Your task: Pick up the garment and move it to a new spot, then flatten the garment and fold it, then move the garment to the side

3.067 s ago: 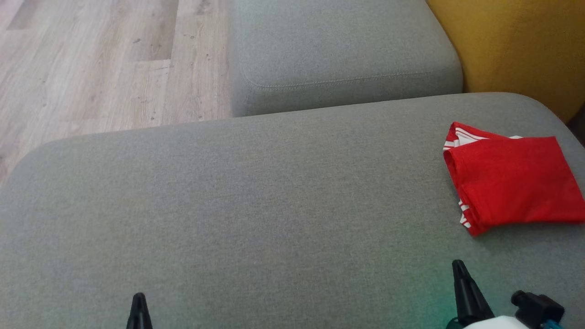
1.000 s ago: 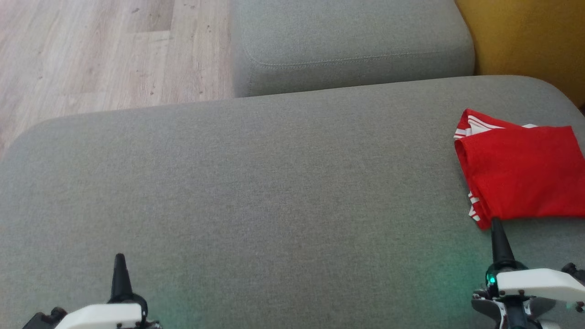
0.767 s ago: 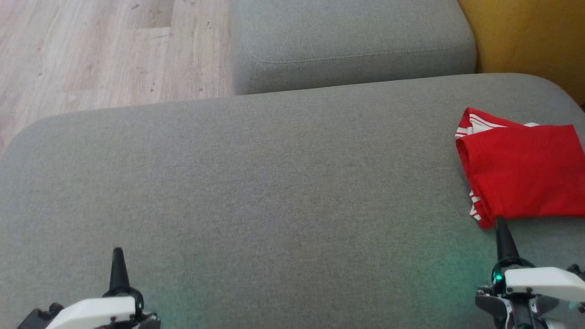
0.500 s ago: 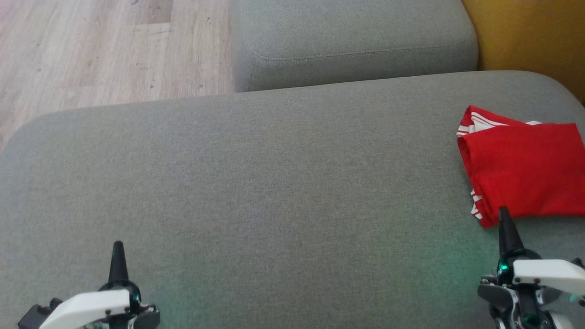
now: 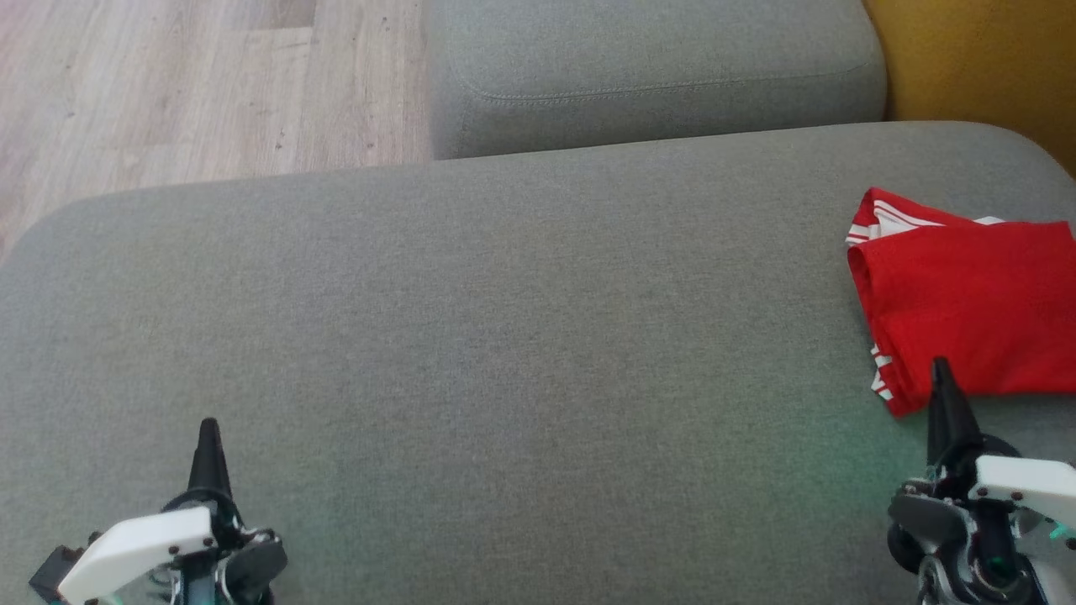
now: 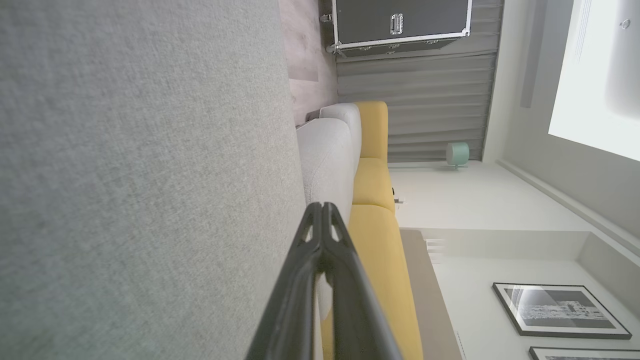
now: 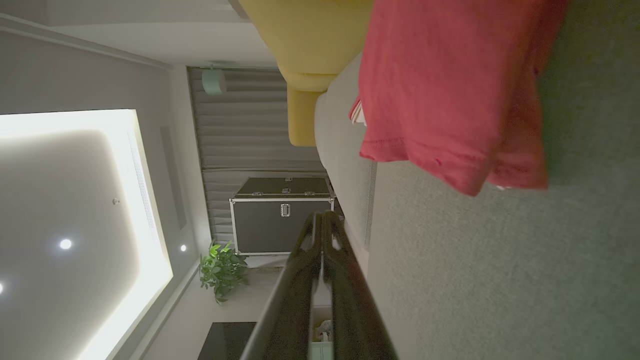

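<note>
Folded red garment (image 5: 967,311) lying flat at the right edge of the head view, on a grey cushion (image 5: 504,336). Right gripper (image 5: 940,370), lower right, fingers pressed together and holding nothing, tip just beside the garment's lower-left corner. Left gripper (image 5: 208,433), lower left, likewise closed and empty, well apart from the garment. Wood floor (image 5: 168,84) at upper left; yellow sofa (image 5: 983,59) at upper right. Right wrist view: garment (image 7: 440,85) at upper right, beyond the closed fingers.
</note>
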You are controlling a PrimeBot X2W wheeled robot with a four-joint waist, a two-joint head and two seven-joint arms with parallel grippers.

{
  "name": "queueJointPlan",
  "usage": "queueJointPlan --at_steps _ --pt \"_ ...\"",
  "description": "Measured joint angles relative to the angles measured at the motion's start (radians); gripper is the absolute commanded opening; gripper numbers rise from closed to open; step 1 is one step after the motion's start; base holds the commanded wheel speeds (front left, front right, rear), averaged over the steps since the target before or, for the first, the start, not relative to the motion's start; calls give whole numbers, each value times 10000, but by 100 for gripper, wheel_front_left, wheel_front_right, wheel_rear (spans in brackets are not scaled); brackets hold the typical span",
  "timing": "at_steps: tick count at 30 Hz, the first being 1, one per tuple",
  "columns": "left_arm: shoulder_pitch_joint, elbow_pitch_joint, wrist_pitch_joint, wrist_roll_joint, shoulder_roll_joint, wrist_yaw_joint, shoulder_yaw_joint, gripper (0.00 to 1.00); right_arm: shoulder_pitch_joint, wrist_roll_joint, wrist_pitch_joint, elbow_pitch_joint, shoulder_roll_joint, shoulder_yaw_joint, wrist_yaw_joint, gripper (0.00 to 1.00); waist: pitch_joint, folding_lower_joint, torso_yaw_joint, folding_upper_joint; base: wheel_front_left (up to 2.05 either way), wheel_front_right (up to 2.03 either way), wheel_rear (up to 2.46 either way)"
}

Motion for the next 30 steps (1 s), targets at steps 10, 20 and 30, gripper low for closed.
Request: queueJointPlan --at_steps 10,20,30 --pt "-200 63 130 -437 -13 -86 42 0 -64 437 92 0 0 -138 0 0 34 0 8 0 0 0 0" --pt "-200 63 132 -437 -27 -86 84 0 -64 435 100 0 2 -163 0 0 33 0 8 0 0 0 0" --pt "-200 65 207 -435 -50 -86 165 0 -64 435 171 0 6 -192 0 0 32 0 8 0 0 0 0"
